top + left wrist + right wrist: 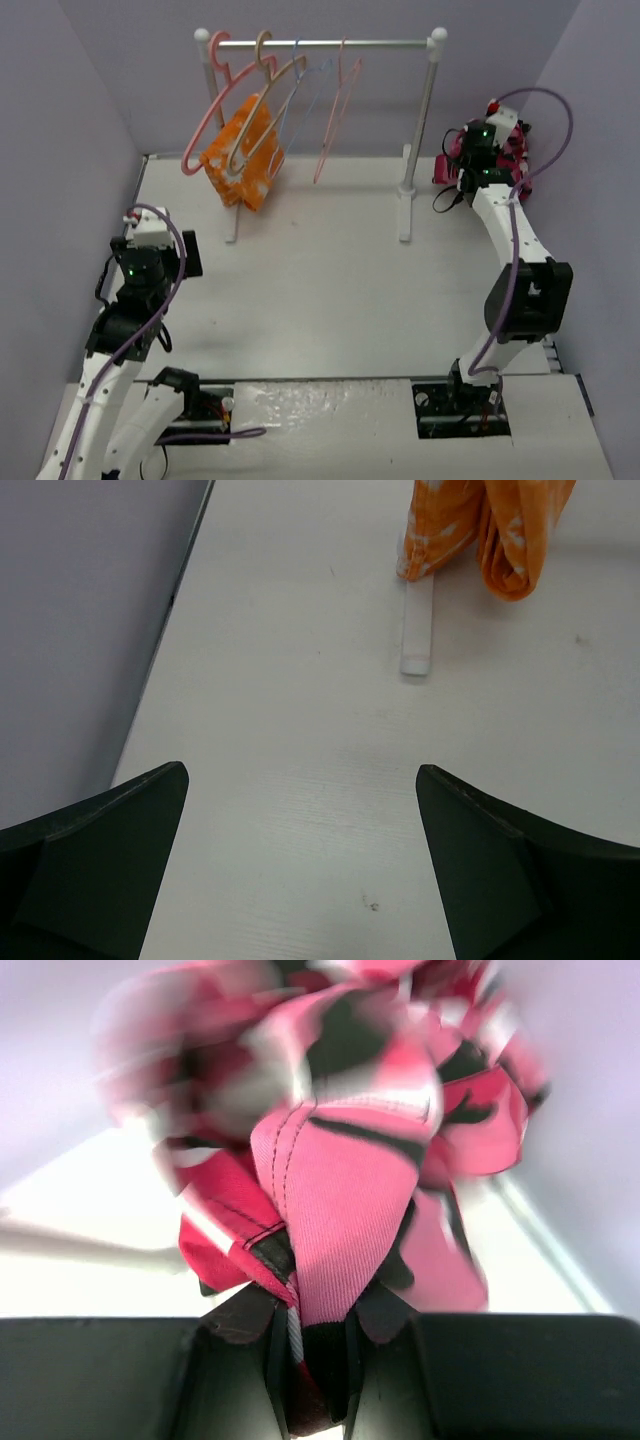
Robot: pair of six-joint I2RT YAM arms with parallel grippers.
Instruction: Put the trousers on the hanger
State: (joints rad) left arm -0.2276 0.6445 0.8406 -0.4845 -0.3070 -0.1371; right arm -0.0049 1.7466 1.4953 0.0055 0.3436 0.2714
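Observation:
The pink, red, white and black camouflage trousers (340,1160) are bunched up at the far right of the table, against the wall (447,166). My right gripper (318,1360) is shut on a fold of them; in the top view it is hidden under its wrist. The beige hanger (262,45) hangs on the rack rail, second from the left, with an orange-and-white cloth (245,150) draped on it. My left gripper (190,255) is open and empty over the left side of the table, its fingers (110,860) wide apart above bare tabletop.
The white rack (330,43) stands at the back on two posts (420,140). A thick pink hanger (205,120) and thin blue and pink wire hangers (330,110) also hang on it. The rack's foot (417,630) and the orange cloth (500,530) lie ahead of my left gripper.

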